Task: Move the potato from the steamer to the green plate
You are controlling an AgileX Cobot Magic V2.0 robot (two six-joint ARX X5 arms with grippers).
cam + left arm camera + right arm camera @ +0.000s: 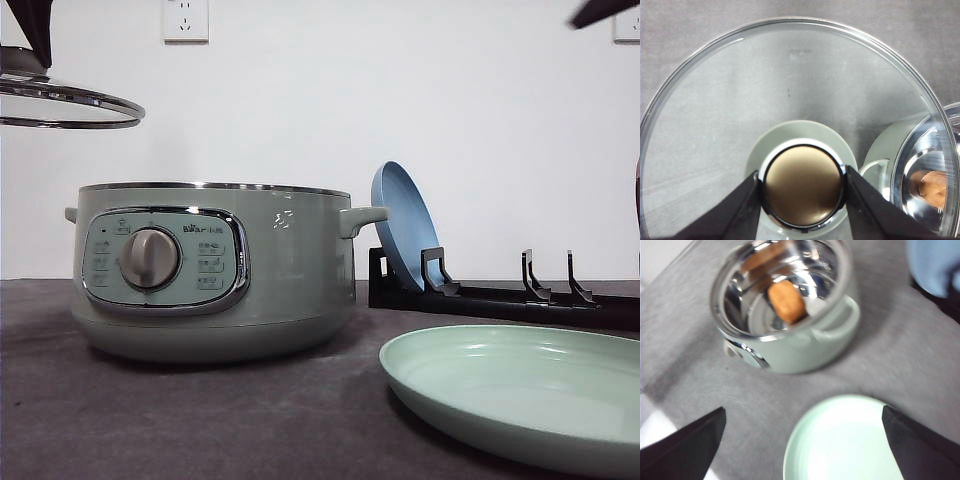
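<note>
Left gripper (803,187) clamped on the lid knob (803,186), one black finger (737,210) pressed against each side, holding the glass lid (65,100) in the air at the upper left of the front view. Right gripper (802,440) spread wide apart with nothing between its fingers (685,447), raised above the bench, facing downward.

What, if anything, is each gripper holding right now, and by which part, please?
The left gripper holds the glass lid by its round knob, one finger on each side. The right gripper is open and holds nothing.
</note>
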